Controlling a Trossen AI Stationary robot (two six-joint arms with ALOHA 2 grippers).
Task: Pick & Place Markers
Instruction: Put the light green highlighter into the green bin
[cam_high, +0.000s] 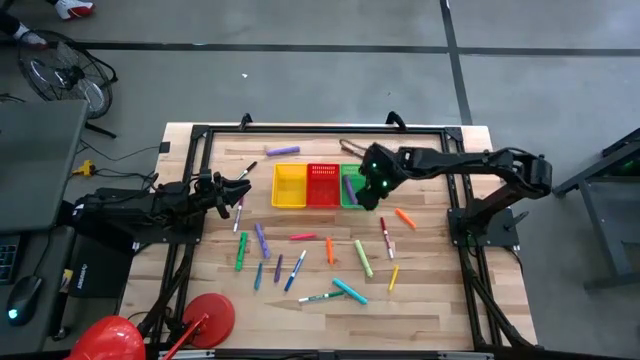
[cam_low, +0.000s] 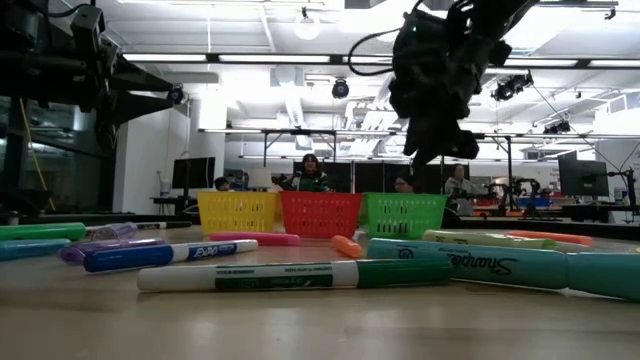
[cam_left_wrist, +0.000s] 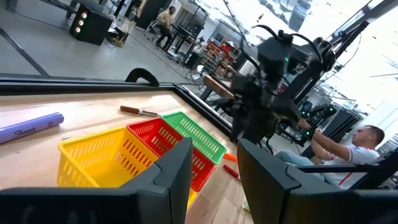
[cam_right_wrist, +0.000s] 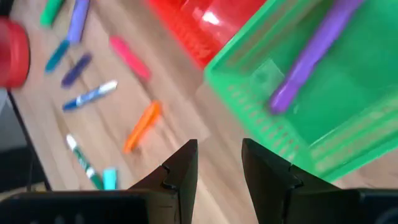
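The right pincer (cam_high: 367, 192) hangs over the green basket (cam_high: 351, 203), at the right end of a row of three small mesh baskets near the far middle of the wooden counter (cam_high: 430, 300). In its own wrist view its two dark fingers (cam_right_wrist: 180, 168) stand apart with nothing between them, so it is released. Below them a purple marker (cam_right_wrist: 311, 53) lies slanted inside the green basket, with one end near the basket wall.

The red basket (cam_high: 322, 185) sits in the middle of the row and the yellow basket (cam_high: 290, 186) at its left, all three side by side.

The left pincer (cam_high: 243, 185) waits at the counter's left side, just left of the yellow basket; its fingers (cam_left_wrist: 171, 174) are parted and hold nothing.

The other markers (cam_high: 300, 265) are scattered flat on the counter in front of the baskets, in green, blue, purple, orange, red, yellow and teal. Another purple marker (cam_high: 283, 151) lies apart behind the yellow basket, near the far edge.

A person (cam_left_wrist: 348, 155) sits beyond the counter in the left wrist view.
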